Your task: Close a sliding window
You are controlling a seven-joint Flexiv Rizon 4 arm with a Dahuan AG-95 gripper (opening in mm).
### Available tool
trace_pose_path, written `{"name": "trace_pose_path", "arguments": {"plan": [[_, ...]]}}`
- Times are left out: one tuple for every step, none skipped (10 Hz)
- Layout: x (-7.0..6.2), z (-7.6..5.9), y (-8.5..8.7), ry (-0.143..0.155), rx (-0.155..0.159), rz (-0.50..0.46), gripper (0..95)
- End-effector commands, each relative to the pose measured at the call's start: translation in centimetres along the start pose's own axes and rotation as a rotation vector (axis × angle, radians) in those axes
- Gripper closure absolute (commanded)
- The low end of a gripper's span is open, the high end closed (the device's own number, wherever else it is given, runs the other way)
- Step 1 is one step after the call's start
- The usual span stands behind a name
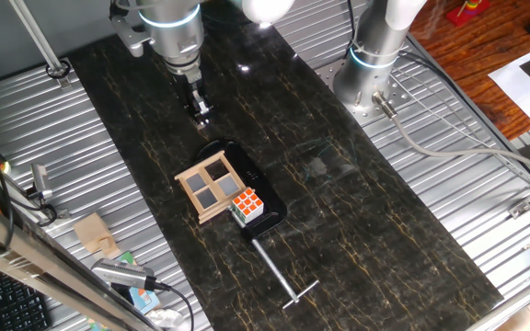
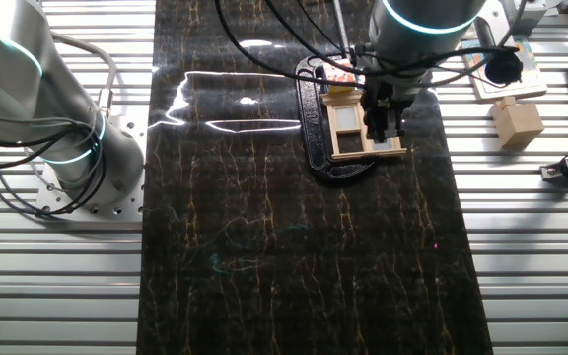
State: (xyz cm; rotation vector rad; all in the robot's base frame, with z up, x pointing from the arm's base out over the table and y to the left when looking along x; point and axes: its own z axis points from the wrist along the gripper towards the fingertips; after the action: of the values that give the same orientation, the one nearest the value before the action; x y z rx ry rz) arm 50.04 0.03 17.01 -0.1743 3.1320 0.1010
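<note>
The sliding window (image 1: 213, 188) is a small light-wood frame with three grey panes and one dark opening, lying on a black base (image 1: 272, 210) in the middle of the dark table. It also shows in the other fixed view (image 2: 348, 133). My gripper (image 1: 200, 113) hangs above the table just behind the window's far end, apart from it. Its fingers look closed together and hold nothing. In the other fixed view the gripper (image 2: 382, 124) overlaps the window's right side and hides part of the frame.
A multicoloured puzzle cube (image 1: 247, 206) sits on the base against the window's near corner. The base's metal screw handle (image 1: 282, 274) sticks out toward the table front. A second robot's pedestal (image 1: 373, 64) stands at the back right. A wooden block (image 2: 517, 122) lies off the mat.
</note>
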Motion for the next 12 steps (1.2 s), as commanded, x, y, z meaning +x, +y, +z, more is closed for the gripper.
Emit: {"name": "trace_pose_path", "arguments": {"plan": [[0.0, 0.0, 0.0, 0.004, 0.003, 0.0, 95.0], [0.0, 0.0, 0.0, 0.005, 0.003, -0.001, 95.0], [0.0, 0.0, 0.1, 0.006, 0.005, -0.001, 95.0], [-0.1, 0.2, 0.4, 0.007, 0.006, 0.005, 95.0], [-0.1, 0.2, 0.5, 0.007, 0.007, 0.009, 95.0], [-0.6, 0.8, 1.8, 0.008, 0.016, 0.036, 95.0], [-0.9, 1.4, 3.0, 0.01, 0.032, 0.045, 95.0], [-1.1, 1.9, 3.8, 0.015, 0.042, 0.039, 95.0], [-1.2, 2.1, 3.7, 0.014, 0.041, 0.03, 95.0], [-1.3, 2.4, 3.8, 0.014, 0.041, 0.026, 95.0], [-1.3, 2.6, 3.7, 0.014, 0.042, 0.019, 95.0], [-1.2, 2.6, 3.7, 0.015, 0.048, 0.003, 95.0]]}}
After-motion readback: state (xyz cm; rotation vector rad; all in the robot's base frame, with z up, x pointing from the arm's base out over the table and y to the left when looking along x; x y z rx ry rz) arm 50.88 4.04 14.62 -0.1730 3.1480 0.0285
